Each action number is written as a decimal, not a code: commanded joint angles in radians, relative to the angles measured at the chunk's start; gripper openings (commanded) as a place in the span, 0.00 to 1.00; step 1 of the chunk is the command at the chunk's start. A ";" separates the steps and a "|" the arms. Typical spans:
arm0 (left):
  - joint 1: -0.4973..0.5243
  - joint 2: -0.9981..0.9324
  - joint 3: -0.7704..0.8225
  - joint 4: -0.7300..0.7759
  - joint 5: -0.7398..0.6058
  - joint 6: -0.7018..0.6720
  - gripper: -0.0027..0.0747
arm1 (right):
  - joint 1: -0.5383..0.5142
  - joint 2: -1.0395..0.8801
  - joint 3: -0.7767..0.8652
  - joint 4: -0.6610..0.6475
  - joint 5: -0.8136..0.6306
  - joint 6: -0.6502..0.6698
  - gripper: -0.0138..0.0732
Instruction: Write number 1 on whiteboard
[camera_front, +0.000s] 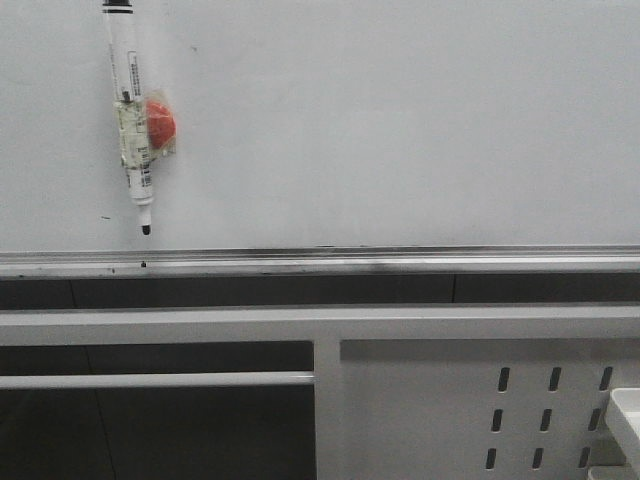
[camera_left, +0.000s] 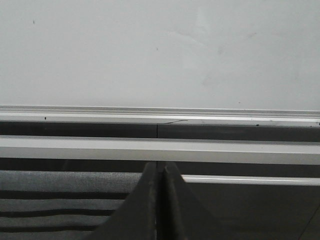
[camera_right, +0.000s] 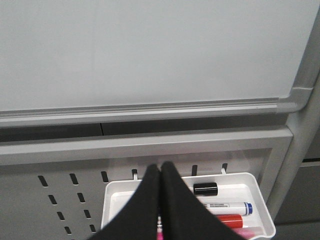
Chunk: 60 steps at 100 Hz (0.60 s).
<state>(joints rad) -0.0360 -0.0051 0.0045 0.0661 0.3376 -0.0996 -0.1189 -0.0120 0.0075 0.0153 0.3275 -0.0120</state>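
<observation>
The whiteboard (camera_front: 400, 120) fills the upper part of the front view, pale and glossy, with a silver rail (camera_front: 320, 262) along its lower edge. I see no number 1 stroke on it in any view. A clear-bodied marker (camera_front: 130, 110) with a red ball (camera_front: 160, 120) taped on hangs tip down on the board at the upper left. Neither arm shows in the front view. My left gripper (camera_left: 159, 167) is shut and empty, below the board's rail (camera_left: 160, 114). My right gripper (camera_right: 160, 167) is shut and empty, over a white tray.
A white perforated metal frame (camera_front: 470, 400) runs below the board. A white tray (camera_right: 250, 182) hangs on it near the board's right corner, holding a black cap (camera_right: 206, 189), a blue-capped marker (camera_right: 225, 206) and a red one (camera_right: 230, 220). The tray's edge shows at the front view's lower right (camera_front: 625, 410).
</observation>
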 joint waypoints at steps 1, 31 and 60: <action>0.001 -0.023 0.034 -0.010 -0.052 -0.006 0.01 | -0.004 -0.018 0.013 -0.015 -0.022 -0.001 0.10; 0.001 -0.023 0.034 -0.023 -0.098 -0.006 0.01 | -0.004 -0.018 0.013 -0.015 -0.022 -0.001 0.10; 0.001 -0.023 0.034 -0.073 -0.391 -0.006 0.01 | -0.004 -0.018 0.013 -0.015 -0.197 -0.001 0.10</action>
<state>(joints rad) -0.0360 -0.0051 0.0045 0.0000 0.0851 -0.0996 -0.1189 -0.0120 0.0075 0.0143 0.2956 -0.0120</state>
